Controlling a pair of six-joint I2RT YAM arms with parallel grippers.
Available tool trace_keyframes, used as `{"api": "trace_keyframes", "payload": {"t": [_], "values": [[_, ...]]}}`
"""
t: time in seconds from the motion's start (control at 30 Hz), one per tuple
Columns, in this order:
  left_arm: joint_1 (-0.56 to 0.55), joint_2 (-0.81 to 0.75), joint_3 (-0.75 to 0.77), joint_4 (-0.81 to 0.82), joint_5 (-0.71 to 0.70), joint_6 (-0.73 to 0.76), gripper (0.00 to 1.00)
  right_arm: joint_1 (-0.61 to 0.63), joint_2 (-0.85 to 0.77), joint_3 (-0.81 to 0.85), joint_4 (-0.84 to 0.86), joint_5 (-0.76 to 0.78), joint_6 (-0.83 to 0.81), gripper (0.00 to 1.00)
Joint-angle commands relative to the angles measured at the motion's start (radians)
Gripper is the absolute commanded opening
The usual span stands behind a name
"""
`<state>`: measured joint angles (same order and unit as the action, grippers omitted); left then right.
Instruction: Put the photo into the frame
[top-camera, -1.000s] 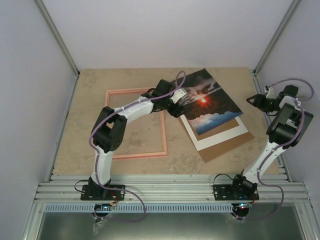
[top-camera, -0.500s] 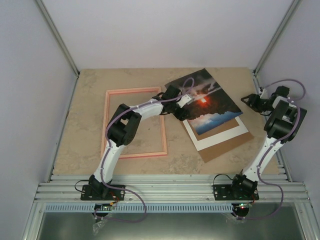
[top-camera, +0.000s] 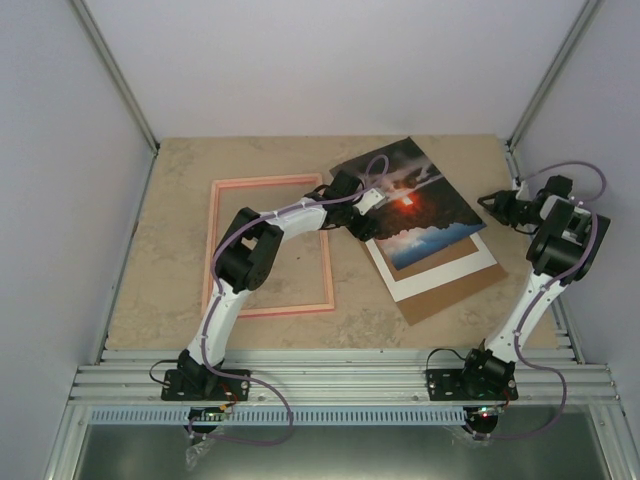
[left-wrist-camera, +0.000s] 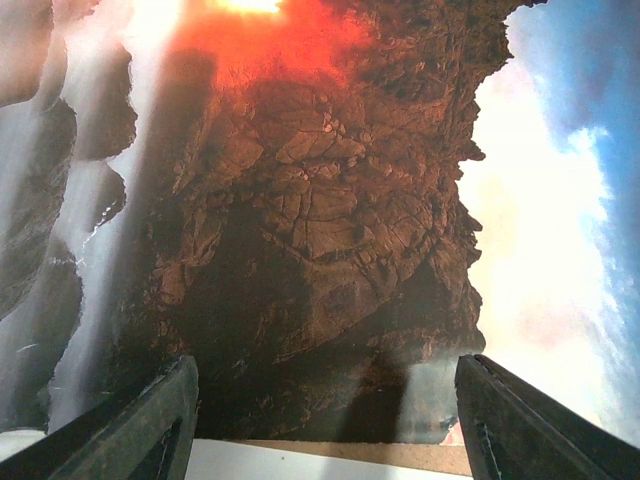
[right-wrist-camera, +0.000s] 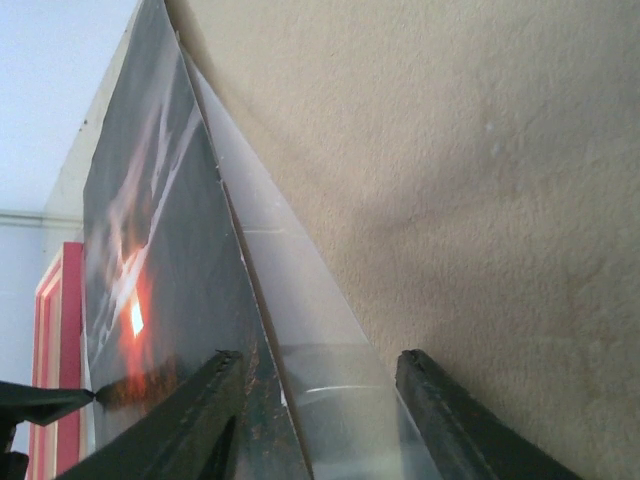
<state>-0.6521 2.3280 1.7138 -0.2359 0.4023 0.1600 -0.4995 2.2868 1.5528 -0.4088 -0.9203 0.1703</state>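
Nothing is pinched by the parted right end effector (right-wrist-camera: 318, 357) at 3 o'clock; the left end effector (left-wrist-camera: 327, 362) is spread.

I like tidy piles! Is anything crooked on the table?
Yes. The photo lies crooked on a fanned pile: the white sheet and brown board poke out beneath it, none lined up with the pink frame.

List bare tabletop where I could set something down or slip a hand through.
Free: the beige tabletop strip between the pink rectangular frame and the left wall, the band behind it, and the strip along its near rail. Tighter: the corner between the brown backing board and right arm. Crowded: glossy sunset photo, white mat sheet, left arm.
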Motion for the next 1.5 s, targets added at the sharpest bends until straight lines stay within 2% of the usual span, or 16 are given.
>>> {"api": "trace_keyframes", "payload": {"t": [0.0,0.13,0.2,0.23,0.37,0.53,0.87,1.2,1.47], "values": [[-0.004,0.027,0.013,0.012,0.016,-0.003,0.72,-0.006,0.012,-0.036,0.008,-0.05,0.033,0.33],[-0.004,0.031,0.014,0.014,0.021,-0.007,0.71,-0.007,-0.041,-0.05,0.013,-0.046,0.008,0.16],[-0.004,0.033,0.015,0.012,0.019,-0.009,0.7,-0.009,-0.087,-0.053,0.006,-0.036,-0.013,0.03],[-0.004,0.034,0.015,0.011,0.015,-0.01,0.69,-0.012,-0.112,-0.053,0.0,-0.033,-0.028,0.01],[-0.004,0.033,0.005,0.007,0.011,-0.023,0.69,-0.032,-0.226,-0.052,-0.02,-0.008,-0.063,0.01],[-0.004,0.001,-0.045,0.022,0.006,-0.018,0.7,-0.046,-0.327,0.005,-0.128,0.04,-0.147,0.01],[-0.006,-0.067,-0.124,0.032,0.022,-0.024,0.72,-0.047,-0.446,0.125,-0.32,0.086,-0.305,0.01],[-0.006,-0.225,-0.188,0.004,0.041,-0.034,0.79,-0.047,-0.58,0.252,-0.396,0.243,-0.421,0.0],[-0.006,-0.314,-0.251,0.021,0.025,-0.023,0.83,-0.047,-0.683,0.38,-0.43,0.299,-0.536,0.01]]}}
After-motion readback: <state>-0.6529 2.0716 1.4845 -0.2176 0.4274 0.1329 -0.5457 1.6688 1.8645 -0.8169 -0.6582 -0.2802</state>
